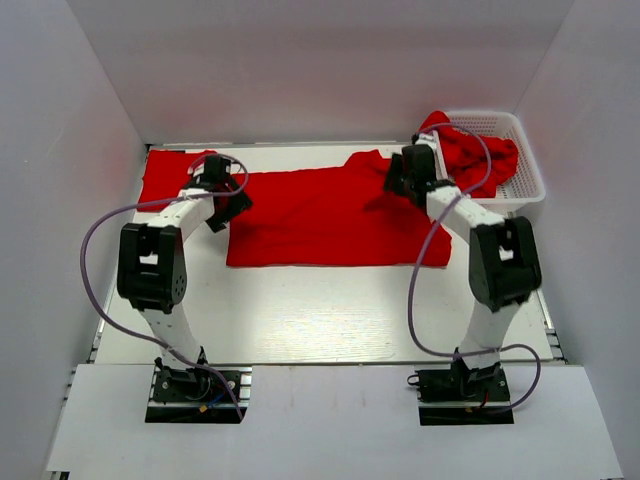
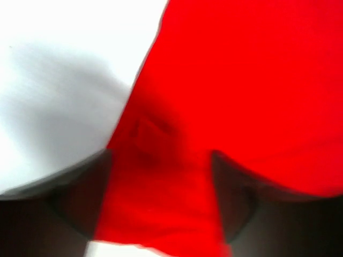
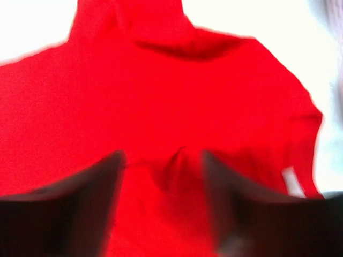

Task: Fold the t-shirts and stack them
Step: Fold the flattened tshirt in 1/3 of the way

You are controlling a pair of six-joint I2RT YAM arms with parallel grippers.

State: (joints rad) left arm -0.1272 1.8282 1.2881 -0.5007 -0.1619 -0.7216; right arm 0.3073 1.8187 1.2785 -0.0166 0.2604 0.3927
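Observation:
A red t-shirt [image 1: 320, 215] lies spread flat across the middle of the table. My left gripper [image 1: 228, 208] is low over its left edge. In the left wrist view the left gripper [image 2: 158, 184] is open, with red cloth [image 2: 241, 80] filling the gap between the dark fingers [image 2: 80, 198]. My right gripper [image 1: 398, 180] is over the shirt's upper right part. In the right wrist view the right gripper [image 3: 163, 179] is open over the cloth [image 3: 161, 80], with a small raised fold between the fingers [image 3: 80, 203]. More red t-shirts [image 1: 478, 152] sit bunched in a basket.
A white plastic basket [image 1: 532, 188] stands at the back right, next to the right arm. Red cloth [image 1: 165, 178] reaches toward the far left wall behind the left arm. White walls enclose the table on three sides.

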